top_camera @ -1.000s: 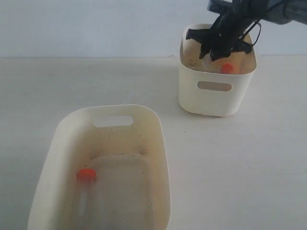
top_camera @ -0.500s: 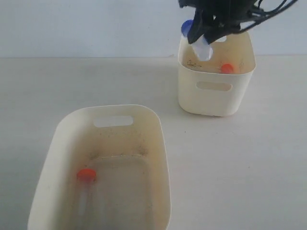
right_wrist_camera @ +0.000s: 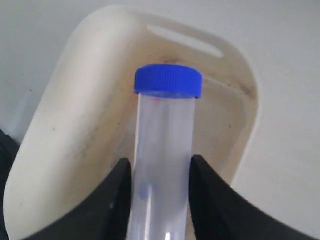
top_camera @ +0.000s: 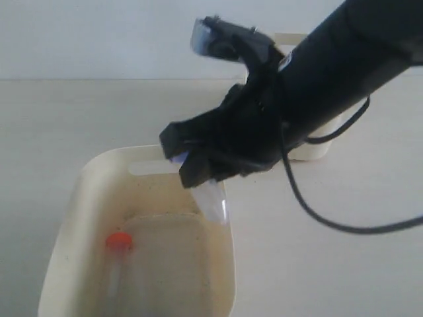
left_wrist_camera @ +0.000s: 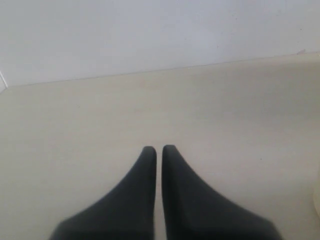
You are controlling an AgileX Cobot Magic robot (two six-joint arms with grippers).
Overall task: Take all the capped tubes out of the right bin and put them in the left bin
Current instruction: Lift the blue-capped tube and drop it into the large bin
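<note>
Blue-capped tube (right_wrist_camera: 164,145) sits clamped between the right gripper's (right_wrist_camera: 161,164) fingers. It hangs tilted over the far right corner of the left bin (top_camera: 79,191), clear end lowest. One orange-capped tube (top_camera: 119,242) lies on that bin's speckled floor. Right bin (top_camera: 316,149) is mostly hidden behind the arm. Left gripper (left_wrist_camera: 158,149) hovers over the desk (left_wrist_camera: 225,110), fingers nearly touching, nothing between them.

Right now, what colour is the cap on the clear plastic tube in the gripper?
Blue cap, clearest in the right wrist view.
</note>
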